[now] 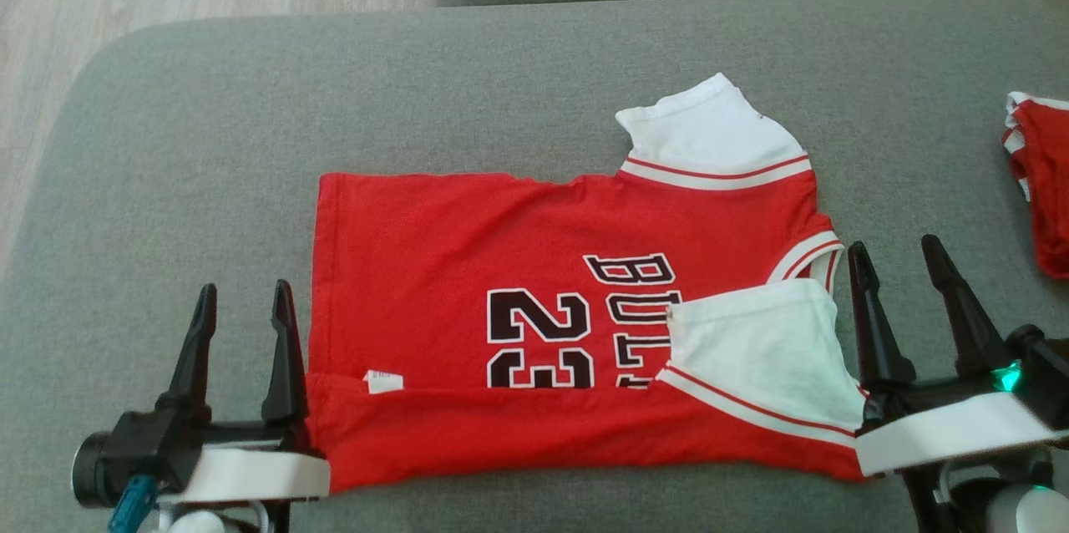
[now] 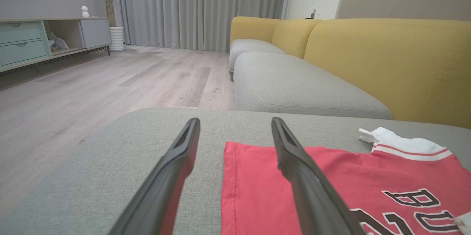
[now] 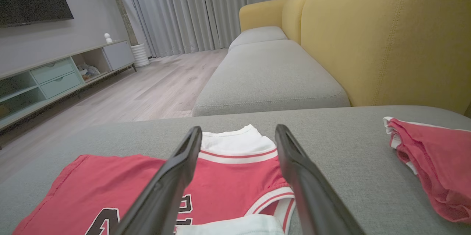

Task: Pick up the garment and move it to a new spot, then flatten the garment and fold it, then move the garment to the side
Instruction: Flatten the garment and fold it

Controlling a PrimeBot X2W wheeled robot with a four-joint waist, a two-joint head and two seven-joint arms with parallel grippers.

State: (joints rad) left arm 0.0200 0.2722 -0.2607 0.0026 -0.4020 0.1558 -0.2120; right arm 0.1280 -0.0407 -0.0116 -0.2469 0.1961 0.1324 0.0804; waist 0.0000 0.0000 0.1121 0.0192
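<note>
The red jersey (image 1: 468, 266) lies flat in the middle of the grey sofa cushion (image 1: 209, 140), collar end to the right, with its near edge turned over as a long strip (image 1: 501, 433) that covers the lower part of the printed number. The left hand (image 1: 244, 291) stands open and empty just beside the strip's left end. The right hand (image 1: 896, 247) is also open and empty, just beside the right end.

The fold looks shallow and loose. A finger catching the strip on the way out could peel it back. The near white sleeve (image 1: 752, 341) lies skewed across the lettering, and the far white sleeve (image 1: 710, 128) sticks out past the body, so a second fold made now would probably come out lopsided. A pinch that takes only the top layer would lift the strip and leave the rest behind. The cushion is soft and its weave is rough, so the cloth would likely bunch if dragged, not slide.

A second red garment (image 1: 1044, 190) lies well apart at the right. Carrying the jersey to that side risks tangling the two.

Beyond the cushion are yellow sofa backs (image 3: 386, 36), a pale wooden floor (image 2: 92, 80), grey curtains (image 2: 184, 6) and a low cabinet (image 2: 29, 39).
</note>
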